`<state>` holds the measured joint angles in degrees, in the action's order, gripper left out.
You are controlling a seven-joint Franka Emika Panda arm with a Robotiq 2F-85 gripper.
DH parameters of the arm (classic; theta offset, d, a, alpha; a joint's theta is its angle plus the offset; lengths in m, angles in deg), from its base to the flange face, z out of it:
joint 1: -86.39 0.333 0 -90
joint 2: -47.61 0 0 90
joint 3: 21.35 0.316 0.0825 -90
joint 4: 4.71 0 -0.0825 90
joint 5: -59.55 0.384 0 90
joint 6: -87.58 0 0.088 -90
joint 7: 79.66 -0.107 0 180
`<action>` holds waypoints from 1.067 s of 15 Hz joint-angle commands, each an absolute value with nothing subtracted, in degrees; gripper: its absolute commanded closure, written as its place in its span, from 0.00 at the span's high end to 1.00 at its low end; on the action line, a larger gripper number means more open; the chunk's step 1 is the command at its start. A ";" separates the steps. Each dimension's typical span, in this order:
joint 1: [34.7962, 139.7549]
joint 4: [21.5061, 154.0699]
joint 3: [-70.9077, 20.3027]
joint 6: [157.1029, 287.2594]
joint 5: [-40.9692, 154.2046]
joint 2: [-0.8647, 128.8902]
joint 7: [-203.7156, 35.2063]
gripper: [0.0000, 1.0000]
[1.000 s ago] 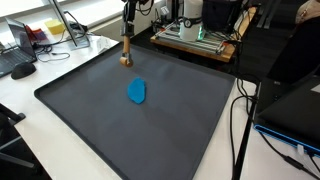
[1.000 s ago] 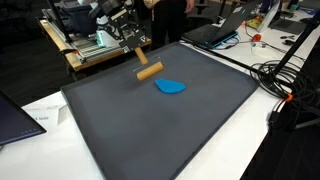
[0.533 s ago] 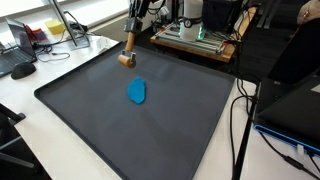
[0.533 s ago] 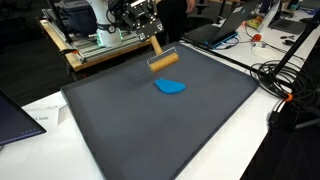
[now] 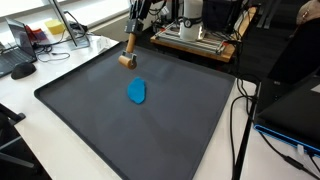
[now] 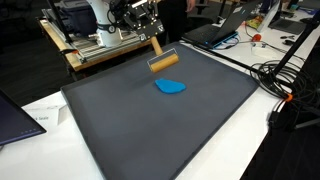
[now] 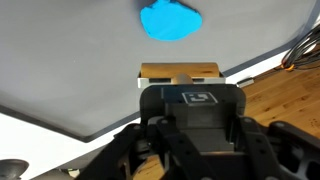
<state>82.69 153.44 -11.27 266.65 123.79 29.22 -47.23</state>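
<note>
Wooden roller (image 6: pixel 164 62): clamped in your fingers (image 6: pixel 150 34), aloft over mat (image 6: pixel 120 130) far edge. Step: carry. Next: set-down onto 1 blue lump (image 6: pixel 170 87).

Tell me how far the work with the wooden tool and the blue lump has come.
Done: the end effector is shut on the wooden tool. In hand: the tool hangs tilted near an edge of the dark mat, apart from the blue lump. Left, probably: bringing the tool to the lump, which it does not touch yet.
</note>
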 commanded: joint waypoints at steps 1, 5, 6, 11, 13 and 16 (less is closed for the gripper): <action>81.87 153.45 -6.23 272.87 122.80 30.62 -47.33 0.22; 78.53 153.47 1.76 277.99 122.91 35.12 -46.43 0.22; 77.64 153.49 3.53 278.47 123.14 35.97 -45.59 0.22; 71.72 153.66 13.48 284.02 126.99 41.67 -38.77 0.22; 71.34 153.70 16.09 285.97 130.89 41.92 -34.33 0.22; 72.28 153.64 19.13 288.62 138.53 41.49 -27.45 0.22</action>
<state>72.15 153.68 15.97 285.86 131.57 42.91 -34.14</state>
